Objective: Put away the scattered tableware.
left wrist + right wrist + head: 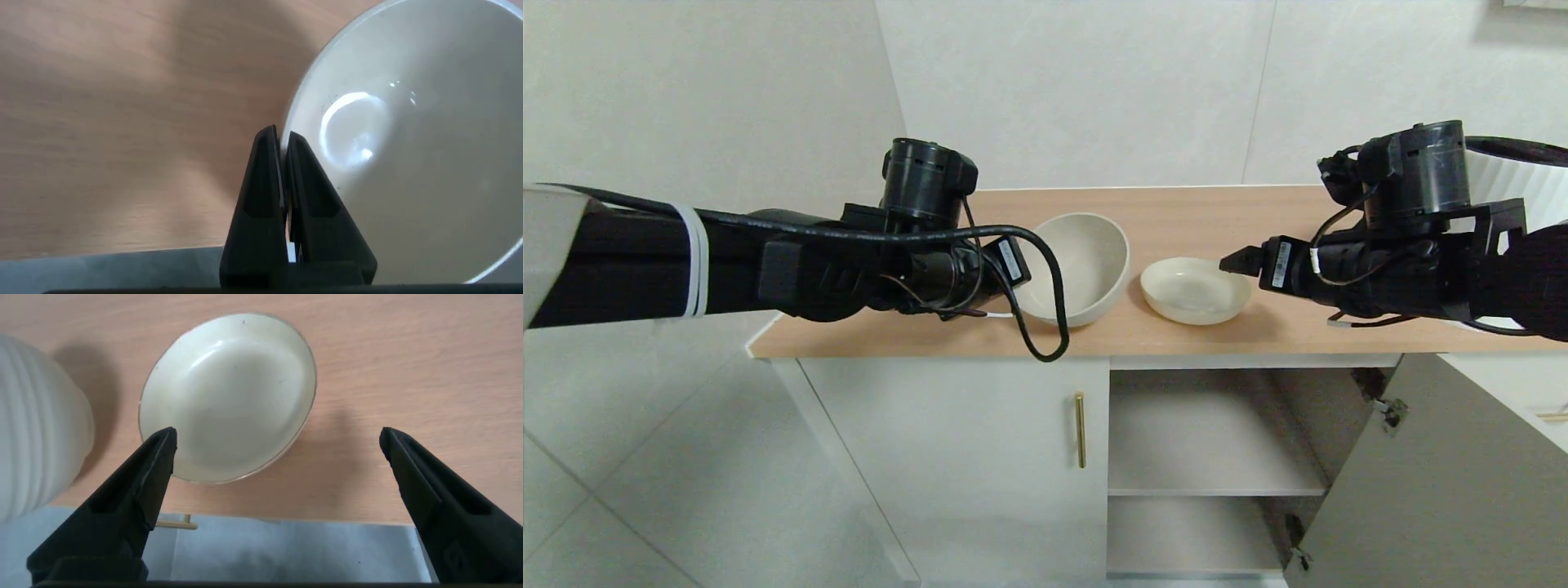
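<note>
The left gripper [282, 137] is clamped on the near rim of the large cream-coloured deep bowl [1086, 261] — its two black fingers are pinched almost together with the rim's edge between them. The bowl sits tipped on the light wooden countertop [1217, 216], its mouth leaning towards the left arm.

Just beside it, on the right, lies the small shallow cream dish [233, 396], flat on the wood and apart from the bowl. The right gripper [1232, 263] hangs at the dish's right edge with its fingers spread wide, holding nothing — from the wrist camera the dish lies in the gap between the two open fingers.

Behind the right arm stands a white ribbed container [1515, 184] at the counter's far right end. Below the counter, the white cabinet [947, 457] has its left door closed, gold bar handle [1079, 429] upright, and its right door [1437, 490] swung open on two bare shelves [1217, 457].
</note>
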Controlling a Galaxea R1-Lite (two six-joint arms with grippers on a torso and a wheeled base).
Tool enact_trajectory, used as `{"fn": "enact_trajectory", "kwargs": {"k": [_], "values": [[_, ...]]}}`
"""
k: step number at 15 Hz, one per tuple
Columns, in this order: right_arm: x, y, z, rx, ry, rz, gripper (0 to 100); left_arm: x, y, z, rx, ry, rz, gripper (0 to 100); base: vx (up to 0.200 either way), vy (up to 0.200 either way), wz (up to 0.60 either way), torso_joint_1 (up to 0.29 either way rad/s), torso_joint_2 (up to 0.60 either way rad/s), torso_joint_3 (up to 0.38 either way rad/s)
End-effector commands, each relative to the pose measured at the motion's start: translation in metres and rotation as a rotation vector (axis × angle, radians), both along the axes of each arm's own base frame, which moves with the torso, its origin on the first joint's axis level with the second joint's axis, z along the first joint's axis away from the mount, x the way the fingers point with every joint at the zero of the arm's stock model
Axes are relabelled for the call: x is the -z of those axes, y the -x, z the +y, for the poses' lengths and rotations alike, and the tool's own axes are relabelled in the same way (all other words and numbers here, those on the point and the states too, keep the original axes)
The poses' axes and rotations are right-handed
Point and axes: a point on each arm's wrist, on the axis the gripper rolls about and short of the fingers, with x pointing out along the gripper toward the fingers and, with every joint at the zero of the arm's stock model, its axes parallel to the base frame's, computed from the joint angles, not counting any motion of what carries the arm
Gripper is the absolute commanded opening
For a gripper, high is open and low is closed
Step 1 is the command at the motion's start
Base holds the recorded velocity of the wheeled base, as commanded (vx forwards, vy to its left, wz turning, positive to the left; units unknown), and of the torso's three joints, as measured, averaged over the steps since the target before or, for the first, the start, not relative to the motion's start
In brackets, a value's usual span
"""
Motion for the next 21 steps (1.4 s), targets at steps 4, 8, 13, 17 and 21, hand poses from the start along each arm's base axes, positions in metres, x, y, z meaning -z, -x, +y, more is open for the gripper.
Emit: {"fn": "enact_trajectory", "kwargs": {"k": [4,8,13,17,21], "values": [[0.001,-0.002,0.001,-0.002,0.005,0.001,100,-0.015,0.010,0.005,-0.001,0.015,-0.029,0,0.000,0.000,0.00,0.000,0.00,0.000],[0.023,-0.025,0.016,0.079,0.113,0.010,100,-0.016,0.027,0.009,0.033,-0.020,-0.025,0,0.000,0.000,0.00,0.000,0.00,0.000],[0.039,-0.040,0.024,0.107,0.165,-0.027,100,-0.017,0.033,0.009,0.048,-0.033,-0.030,0,0.000,0.000,0.00,0.000,0.00,0.000],[0.044,-0.048,0.026,0.121,0.162,-0.023,100,-0.017,0.032,0.008,0.048,-0.034,-0.029,0,0.000,0.000,0.00,0.000,0.00,0.000],[0.044,-0.049,0.024,0.126,0.161,-0.024,100,-0.017,0.032,0.008,0.048,-0.034,-0.029,0,0.000,0.000,0.00,0.000,0.00,0.000]]}}
